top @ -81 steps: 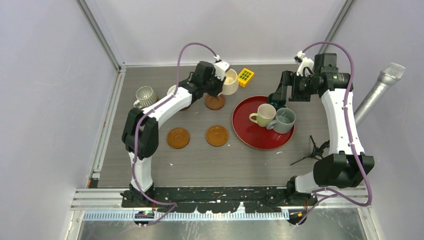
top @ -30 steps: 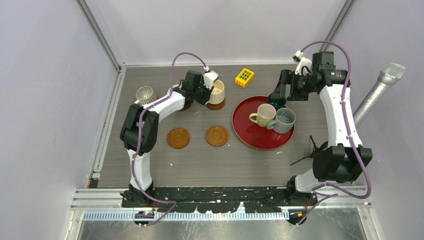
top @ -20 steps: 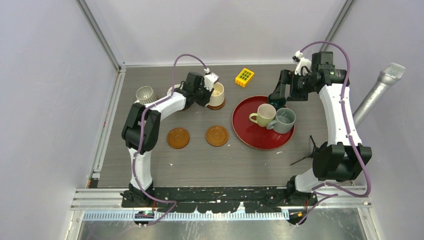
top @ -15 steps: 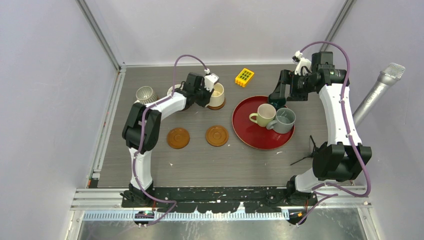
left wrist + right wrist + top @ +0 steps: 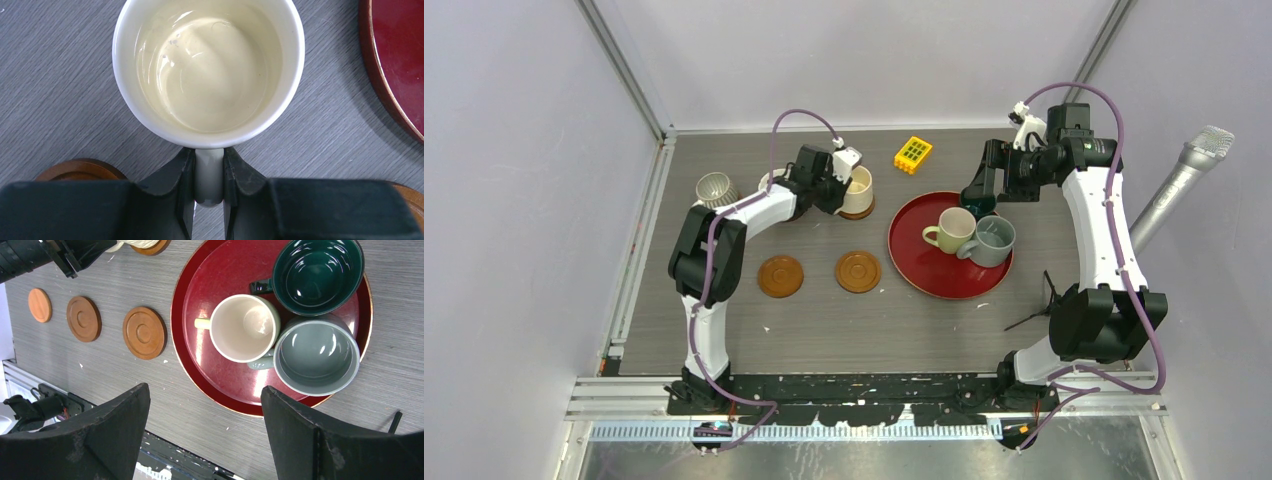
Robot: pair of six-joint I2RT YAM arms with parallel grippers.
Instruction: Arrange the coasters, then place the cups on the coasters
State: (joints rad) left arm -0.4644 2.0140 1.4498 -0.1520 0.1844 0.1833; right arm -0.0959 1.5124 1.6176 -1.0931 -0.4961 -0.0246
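Left hand [image 5: 208,167] pinches cream cup [image 5: 210,75] handle (red tray [image 5: 400,50] beside).

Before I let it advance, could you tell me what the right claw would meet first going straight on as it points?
Probably the pale green cup on the red tray, which lies beyond the fingertips of the open right claw. Depth is unclear, so the bare tray could come first.
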